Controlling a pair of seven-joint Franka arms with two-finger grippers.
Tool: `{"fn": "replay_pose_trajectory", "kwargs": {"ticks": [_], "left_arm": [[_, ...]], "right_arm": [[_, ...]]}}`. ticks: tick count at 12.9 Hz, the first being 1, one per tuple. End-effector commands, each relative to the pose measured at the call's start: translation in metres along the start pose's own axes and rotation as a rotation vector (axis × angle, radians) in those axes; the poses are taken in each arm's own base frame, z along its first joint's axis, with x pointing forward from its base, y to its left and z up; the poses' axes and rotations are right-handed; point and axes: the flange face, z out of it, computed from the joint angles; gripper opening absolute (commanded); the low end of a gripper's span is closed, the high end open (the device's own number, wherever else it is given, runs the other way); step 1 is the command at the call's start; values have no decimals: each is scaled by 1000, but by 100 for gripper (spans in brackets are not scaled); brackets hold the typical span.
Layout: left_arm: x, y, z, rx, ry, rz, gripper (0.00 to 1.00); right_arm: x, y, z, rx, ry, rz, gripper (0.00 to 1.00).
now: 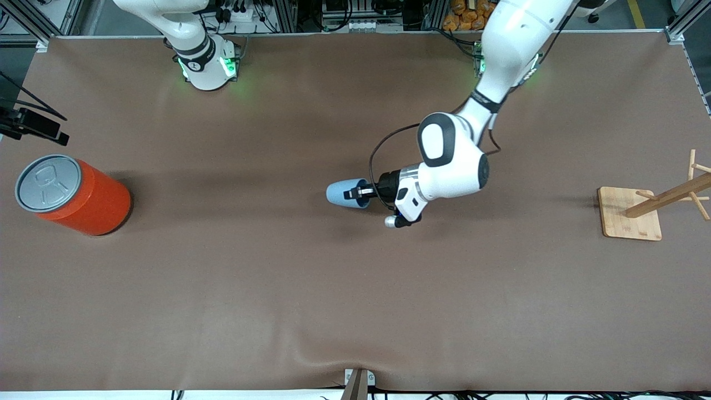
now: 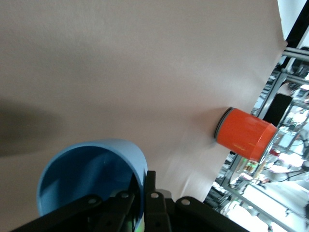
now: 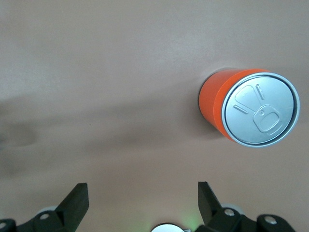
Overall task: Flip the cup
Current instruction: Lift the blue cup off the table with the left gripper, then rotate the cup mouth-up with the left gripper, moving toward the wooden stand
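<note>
The light-blue cup [image 1: 340, 193] is held on its side above the middle of the table, its mouth facing the left arm's end. My left gripper [image 1: 355, 194] is shut on the cup's rim, one finger inside the mouth and one outside. In the left wrist view the cup [image 2: 96, 169] shows its darker blue inside, with the wall pinched between the black fingers [image 2: 153, 203]. My right gripper [image 3: 142, 193] is open with only bare table between its fingers; in the front view it is at the far left edge, the right arm waiting at its base [image 1: 206, 61].
A large orange can [image 1: 75, 194] with a grey pull-tab lid stands at the right arm's end of the table, also seen as the can [image 3: 248, 108] and the can [image 2: 245, 134]. A wooden rack on a square base [image 1: 630, 214] stands at the left arm's end.
</note>
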Motion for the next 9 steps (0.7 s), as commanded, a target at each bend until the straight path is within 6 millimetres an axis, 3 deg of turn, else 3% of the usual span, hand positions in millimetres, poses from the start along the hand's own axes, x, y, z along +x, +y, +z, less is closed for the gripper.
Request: {"fn": "replay_pose_trajectory", "kwargs": {"ticks": [1, 3, 4, 7, 8, 9], "left_arm": [[1, 16, -57, 73, -8, 33, 0], [-2, 21, -94, 232, 33, 134, 0], [-11, 21, -98, 337, 62, 182, 0], [-21, -1, -118, 616, 127, 231, 0], [-13, -10, -141, 665, 148, 221, 0], [-9, -20, -153, 706, 149, 217, 0]], "right_arm": [[2, 1, -4, 6, 7, 18, 100], [2, 3, -4, 7, 6, 21, 100], [2, 3, -5, 7, 7, 21, 100], [2, 3, -5, 7, 7, 23, 100], [2, 3, -5, 7, 7, 23, 100], [2, 3, -5, 5, 9, 23, 100]]}}
